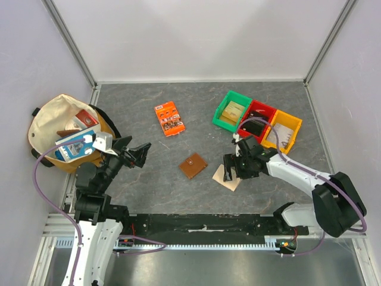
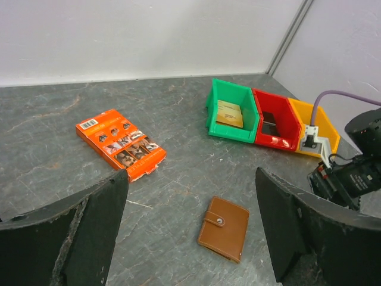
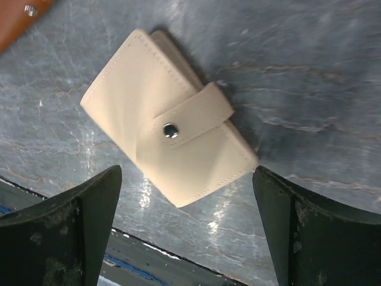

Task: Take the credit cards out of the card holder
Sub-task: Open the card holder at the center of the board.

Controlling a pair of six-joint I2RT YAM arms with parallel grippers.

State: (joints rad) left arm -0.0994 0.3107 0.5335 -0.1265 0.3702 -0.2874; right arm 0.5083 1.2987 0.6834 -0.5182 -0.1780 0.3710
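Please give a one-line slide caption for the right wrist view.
Open right gripper poised over the closed beige card holder, snap tab fastened, on the grey table.

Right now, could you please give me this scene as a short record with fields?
card holder: beige, closed, tab snapped, flat on table
cards: none visible
right gripper: open, over the card holder
left gripper: open, holding nothing
brown wallet: closed, left of the card holder
bins: green, red, yellow in a row
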